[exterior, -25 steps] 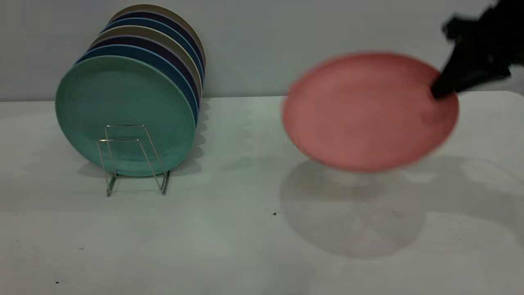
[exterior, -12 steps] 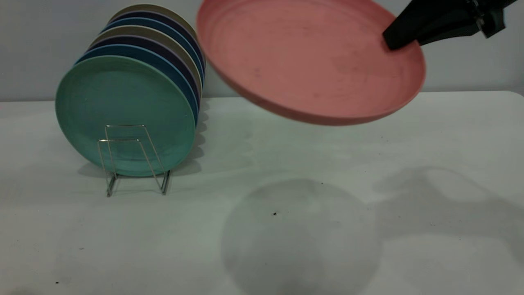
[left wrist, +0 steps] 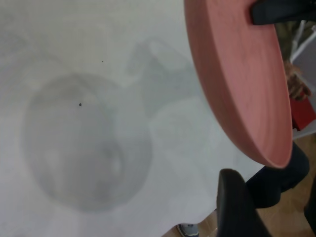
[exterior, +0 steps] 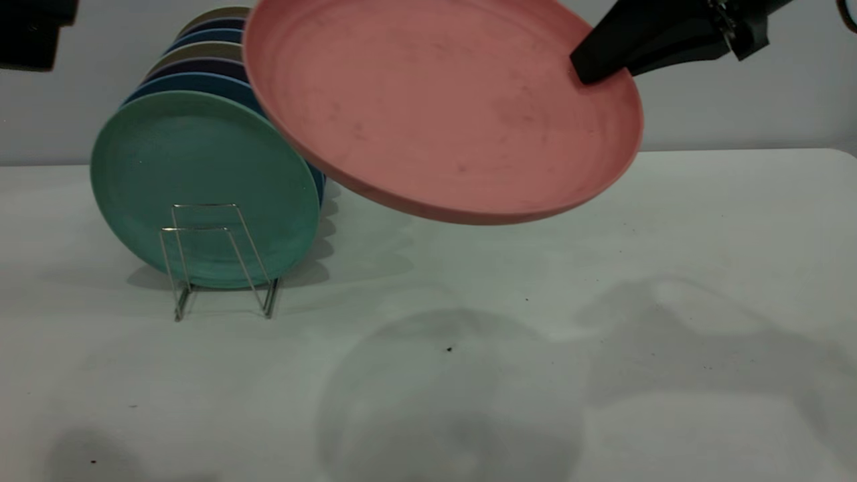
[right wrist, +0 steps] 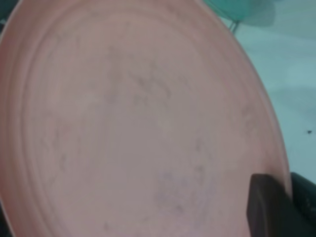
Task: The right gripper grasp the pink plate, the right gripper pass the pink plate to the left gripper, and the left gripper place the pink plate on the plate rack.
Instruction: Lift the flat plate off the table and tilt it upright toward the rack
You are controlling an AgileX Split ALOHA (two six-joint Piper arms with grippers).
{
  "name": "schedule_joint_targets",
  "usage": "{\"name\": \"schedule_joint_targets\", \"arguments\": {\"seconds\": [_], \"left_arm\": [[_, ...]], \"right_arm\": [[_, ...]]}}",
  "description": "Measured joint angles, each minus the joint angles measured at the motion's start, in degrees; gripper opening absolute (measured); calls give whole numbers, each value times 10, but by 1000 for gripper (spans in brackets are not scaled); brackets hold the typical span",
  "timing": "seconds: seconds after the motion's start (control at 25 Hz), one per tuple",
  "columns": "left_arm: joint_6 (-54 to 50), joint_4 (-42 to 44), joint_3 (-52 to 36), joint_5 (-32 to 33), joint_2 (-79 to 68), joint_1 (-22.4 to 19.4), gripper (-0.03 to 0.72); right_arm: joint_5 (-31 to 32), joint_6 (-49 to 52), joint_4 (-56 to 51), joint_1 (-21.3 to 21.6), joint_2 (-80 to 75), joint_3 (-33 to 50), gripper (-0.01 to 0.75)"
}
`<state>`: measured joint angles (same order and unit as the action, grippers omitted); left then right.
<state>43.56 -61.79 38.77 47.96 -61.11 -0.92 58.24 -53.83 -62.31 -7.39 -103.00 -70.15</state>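
My right gripper (exterior: pixel 588 69) is shut on the right rim of the pink plate (exterior: pixel 442 107) and holds it tilted, high above the table, its left edge in front of the racked plates. In the right wrist view one finger (right wrist: pixel 266 207) lies on the plate's face (right wrist: pixel 133 123) and the other sits behind the rim. My left gripper's body (exterior: pixel 30 30) shows at the top left, apart from the plate. In the left wrist view the left gripper (left wrist: pixel 271 190) is open, with the plate's edge (left wrist: pixel 237 74) just beyond its fingers. The plate rack (exterior: pixel 214 258) stands at the left.
A teal-green plate (exterior: pixel 201 177) stands at the front of the rack, with several blue, dark and beige plates (exterior: pixel 207 60) behind it. Empty wire loops stand in front of the teal plate. The white table (exterior: pixel 602 301) carries the plate's shadow at mid front.
My right gripper has carried the pink plate up and left. The left gripper's body has come into view at the top left.
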Motion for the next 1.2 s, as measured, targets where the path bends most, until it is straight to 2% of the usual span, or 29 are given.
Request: {"name": "schedule_joint_targets", "arguments": {"seconds": [0.4,0.68,1.2], "left_arm": [[28,-5,1,-30,-56,0,392],[66,-16,1,-47,-92,0,392],[188,-113,1,-55,-213,0,392]], "right_arm": [[7,-12,-1,-12,0,0,15],[-17,-31,1,-12,0,2,15],[-49,-55,24,-12,-46,2,15]]}}
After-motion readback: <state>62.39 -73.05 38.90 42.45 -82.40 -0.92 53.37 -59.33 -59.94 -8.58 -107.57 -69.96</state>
